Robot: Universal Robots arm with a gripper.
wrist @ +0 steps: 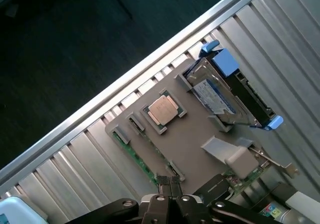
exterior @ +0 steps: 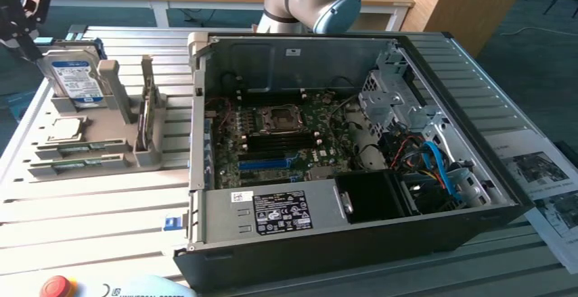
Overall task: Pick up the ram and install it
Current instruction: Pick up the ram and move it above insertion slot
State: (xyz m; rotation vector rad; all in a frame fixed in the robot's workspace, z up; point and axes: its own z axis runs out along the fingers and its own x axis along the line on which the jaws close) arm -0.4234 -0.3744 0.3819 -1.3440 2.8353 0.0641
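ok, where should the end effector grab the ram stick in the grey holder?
Probably mid-length on its exposed top edge, pinching the two flat faces, coming straight down. The long thin green ram stick appears to stand on edge in a slot of the grey plastic holder block, with tabs at both ends, so ends and lower part look blocked.

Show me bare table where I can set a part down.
Bare silver slats lie between the grey parts holder, the open black computer case and the red stop button. Crowded: the holder itself and the case's inside.
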